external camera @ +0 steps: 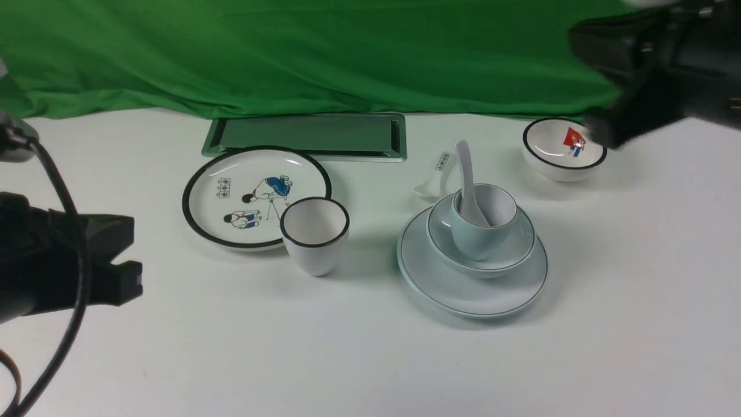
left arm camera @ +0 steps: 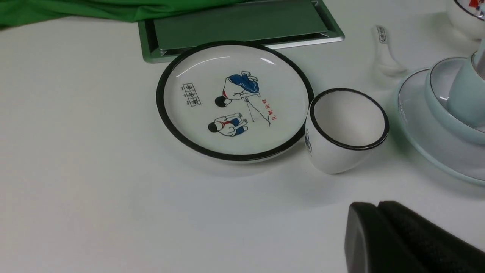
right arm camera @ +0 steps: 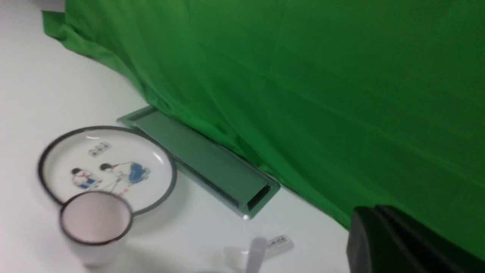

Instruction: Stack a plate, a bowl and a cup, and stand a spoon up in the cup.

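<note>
Front view, stack: the bowl (external camera: 515, 250) sits centred on the plate (external camera: 463, 292), and the cup (external camera: 472, 240) stands upright inside the bowl, all on the white table (external camera: 231, 347)
Spoon: the spoon (external camera: 468, 174) stands in the cup, scoop end down, handle leaning up over the cup's far rim
Left gripper: the left gripper (external camera: 138, 260) hangs well apart from the plate, off to its left and nearer the robot; the left wrist view shows its fingers (left arm camera: 416, 235) pressed together, holding nothing
Right gripper: the right gripper (external camera: 602, 134) is raised behind the plate and to its right; the picture is blurred there, but the right wrist view suggests its fingers are closed against each other and empty
Marked spoon: the marked spoon (external camera: 437, 174) lies flat just behind the plate
Black-rimmed cup: the black-rimmed cup (external camera: 315, 234) stands upright left of the plate
Cartoon plate: the cartoon plate (external camera: 255, 194) lies further left of the plate, just behind that cup
Black-rimmed bowl: the black-rimmed bowl (external camera: 558, 152) stands behind the plate, to its right
</note>
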Controlling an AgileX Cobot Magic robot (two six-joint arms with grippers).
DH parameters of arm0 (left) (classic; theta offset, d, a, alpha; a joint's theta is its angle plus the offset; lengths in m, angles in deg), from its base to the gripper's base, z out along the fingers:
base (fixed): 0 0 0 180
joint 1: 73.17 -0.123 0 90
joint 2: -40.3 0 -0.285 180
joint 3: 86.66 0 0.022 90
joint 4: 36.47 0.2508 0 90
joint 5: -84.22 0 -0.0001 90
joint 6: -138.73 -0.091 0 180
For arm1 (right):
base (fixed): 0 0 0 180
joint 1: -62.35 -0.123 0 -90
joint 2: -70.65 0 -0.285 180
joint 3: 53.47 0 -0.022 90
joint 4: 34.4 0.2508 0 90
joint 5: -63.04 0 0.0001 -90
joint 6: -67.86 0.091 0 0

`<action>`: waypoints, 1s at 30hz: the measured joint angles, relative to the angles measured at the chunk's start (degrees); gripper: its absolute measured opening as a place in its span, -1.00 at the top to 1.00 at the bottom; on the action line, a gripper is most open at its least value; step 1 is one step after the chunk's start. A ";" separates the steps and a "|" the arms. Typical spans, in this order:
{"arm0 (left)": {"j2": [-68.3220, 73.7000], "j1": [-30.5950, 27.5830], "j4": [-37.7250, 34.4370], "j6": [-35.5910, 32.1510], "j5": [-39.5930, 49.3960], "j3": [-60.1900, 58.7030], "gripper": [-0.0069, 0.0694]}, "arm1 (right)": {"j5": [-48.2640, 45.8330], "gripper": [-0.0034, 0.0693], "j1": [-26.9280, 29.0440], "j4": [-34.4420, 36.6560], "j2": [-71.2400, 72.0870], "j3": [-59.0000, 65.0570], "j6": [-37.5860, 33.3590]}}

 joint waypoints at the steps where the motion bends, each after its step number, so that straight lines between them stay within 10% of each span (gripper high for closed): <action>1: 0.00 0.00 0.00 -0.05 -0.08 0.00 0.89 | -6.65 0.87 0.00 0.05 4.91 0.09 1.56; 8: 0.00 0.00 0.00 -0.05 -0.16 0.00 0.89 | -21.21 0.87 0.00 0.11 20.45 11.10 7.04; 19: 0.00 0.00 0.00 -0.05 -0.16 0.00 0.89 | -12.03 0.85 0.00 -0.16 26.48 30.00 10.39; 30: 0.00 0.00 0.78 -0.05 -0.95 -0.06 0.89 | -2.11 0.88 -2.04 -19.31 38.94 41.90 11.91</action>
